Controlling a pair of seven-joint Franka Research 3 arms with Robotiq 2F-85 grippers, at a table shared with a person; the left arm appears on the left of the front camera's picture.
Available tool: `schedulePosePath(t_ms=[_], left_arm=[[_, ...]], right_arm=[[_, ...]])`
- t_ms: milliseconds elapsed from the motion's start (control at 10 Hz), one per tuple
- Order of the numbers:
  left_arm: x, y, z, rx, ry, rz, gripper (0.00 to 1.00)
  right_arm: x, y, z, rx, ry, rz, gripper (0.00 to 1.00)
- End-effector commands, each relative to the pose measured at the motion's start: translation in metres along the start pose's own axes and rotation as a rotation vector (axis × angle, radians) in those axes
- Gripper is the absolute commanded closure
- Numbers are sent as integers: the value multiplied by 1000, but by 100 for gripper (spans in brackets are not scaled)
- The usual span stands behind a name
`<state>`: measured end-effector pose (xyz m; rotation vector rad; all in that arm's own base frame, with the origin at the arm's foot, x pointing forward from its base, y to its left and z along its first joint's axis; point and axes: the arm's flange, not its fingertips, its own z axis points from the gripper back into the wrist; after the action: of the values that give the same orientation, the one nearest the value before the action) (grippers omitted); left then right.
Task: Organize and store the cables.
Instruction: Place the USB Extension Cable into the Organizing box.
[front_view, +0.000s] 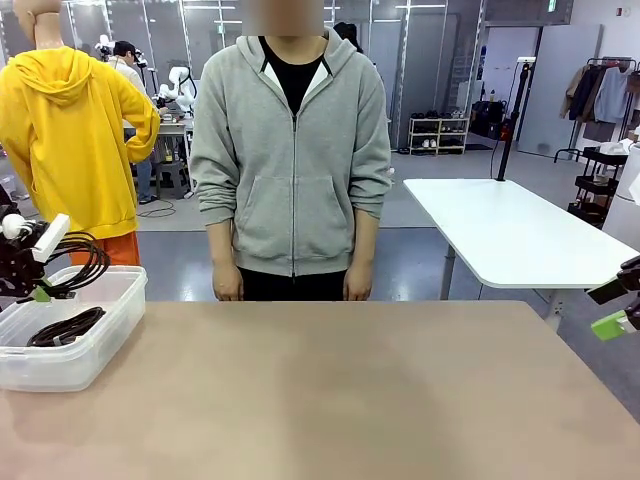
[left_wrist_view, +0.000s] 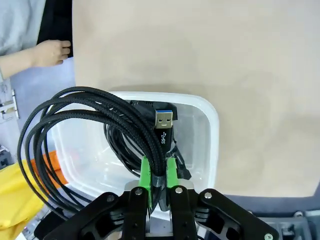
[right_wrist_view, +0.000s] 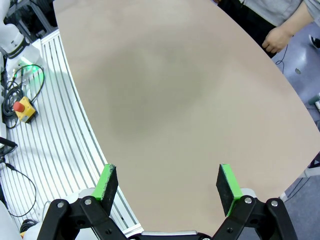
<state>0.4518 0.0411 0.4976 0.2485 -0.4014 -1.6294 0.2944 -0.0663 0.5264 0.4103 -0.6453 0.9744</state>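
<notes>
— Cables first: where are they?
— One coiled black cable (left_wrist_view: 75, 130) is pinched in the left end effector (left_wrist_view: 156, 172), hanging in loops above a clear plastic bin (front_view: 90, 340). Its silver USB plug (left_wrist_view: 164, 120) sticks up just past the green pads (left_wrist_view: 145, 172). A second coil (front_view: 68, 325) lies inside the bin, on its floor.
— And the bin sits where?
— At the left edge of the table (front_view: 340, 390), toward the far side. In the front view the left end effector (front_view: 38, 290) hovers over the bin's far left corner, with loops of the held cable (front_view: 80, 262) bulging out to its right.
— So the left end effector is clenched?
— Yes, clamped on the coil; the two green pads press the bundled strands between them, seen from the left wrist.
— What about the right one?
— The right end effector (right_wrist_view: 167, 182) is released, its green pads (right_wrist_view: 106, 181) spread wide apart with nothing between them, over the bare tabletop. In the front view it sits at the far right edge of the picture (front_view: 618, 310), beside the table rather than over its middle.
— Anyone else at the table?
— A person in a grey zip hoodie (front_view: 292, 150) stands at the far side, arms down, hands (front_view: 228, 283) at the table's far edge. One hand (left_wrist_view: 47, 52) also shows in the left wrist view, apart from the bin.
</notes>
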Motion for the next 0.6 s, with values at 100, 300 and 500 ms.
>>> schedulePosePath(t_ms=[100, 300, 500], left_arm=[[0, 0, 0, 0, 0, 0, 86], [0, 0, 0, 0, 0, 0, 86], [-3, 4, -12, 7, -1, -9, 86]], right_arm=[[2, 1, 0, 3, -2, -11, 0], [2, 1, 0, 3, -2, -11, 0], [2, 1, 0, 3, -2, -11, 0]])
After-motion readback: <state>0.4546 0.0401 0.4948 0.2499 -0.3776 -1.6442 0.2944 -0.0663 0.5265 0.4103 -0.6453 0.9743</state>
